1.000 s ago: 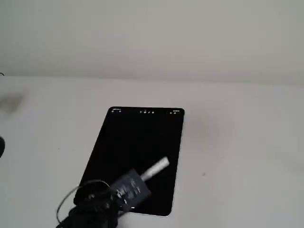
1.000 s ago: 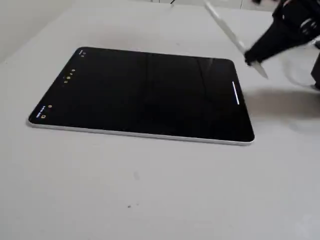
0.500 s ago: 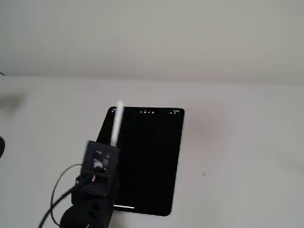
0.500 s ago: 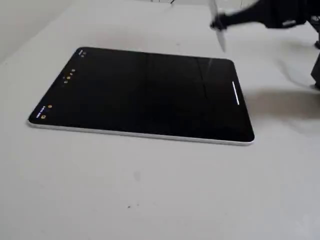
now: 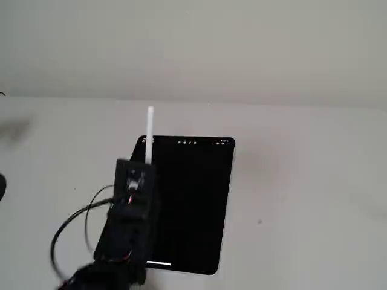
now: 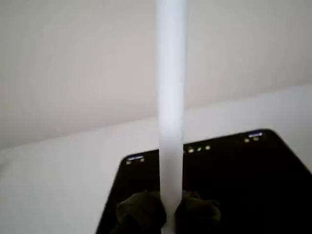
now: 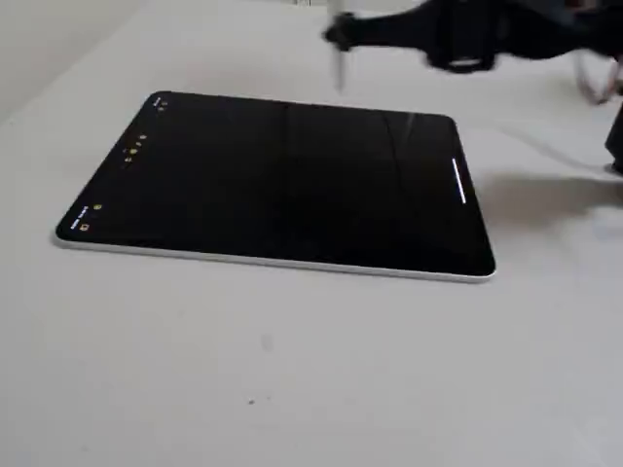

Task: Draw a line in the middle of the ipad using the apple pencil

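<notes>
My claw (image 6: 168, 214) stays clamped on the pencil (image 6: 170, 112) and has swung from the tablet's (image 7: 282, 185) near end toward its far edge. The tip hangs above that edge, off the glass; no middle line yet, I judge.

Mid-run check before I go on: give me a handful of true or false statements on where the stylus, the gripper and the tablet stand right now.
1. The black gripper holds the slim white apple pencil. True.
2. The pencil tip presses on the screen of the large black glossy ipad. False: in a fixed view the apple pencil hangs above the ipad's far edge, clear of the glass.
3. A short white line shows near one short end of the screen. True.
4. The screen's middle carries a drawn stroke. False: it is plain black there.
5. The ipad lies flat on the pale table. True.
</notes>
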{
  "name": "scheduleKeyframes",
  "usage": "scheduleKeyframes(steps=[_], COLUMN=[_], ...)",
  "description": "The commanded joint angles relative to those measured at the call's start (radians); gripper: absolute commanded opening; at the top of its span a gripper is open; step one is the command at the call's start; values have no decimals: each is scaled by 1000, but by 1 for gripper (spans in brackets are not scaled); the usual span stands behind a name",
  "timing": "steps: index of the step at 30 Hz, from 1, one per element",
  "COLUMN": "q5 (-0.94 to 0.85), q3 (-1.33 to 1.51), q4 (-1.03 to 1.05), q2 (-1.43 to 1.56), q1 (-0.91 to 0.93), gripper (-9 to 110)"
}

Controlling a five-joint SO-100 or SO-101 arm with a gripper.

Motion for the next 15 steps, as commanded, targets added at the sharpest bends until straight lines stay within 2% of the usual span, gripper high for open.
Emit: scheduleKeyframes(steps=[1, 15], q5=[-35, -95], q3=[-259, -574], q4=[-121, -126], q2=[-273, -617], q1=[31, 58], gripper=[0, 0])
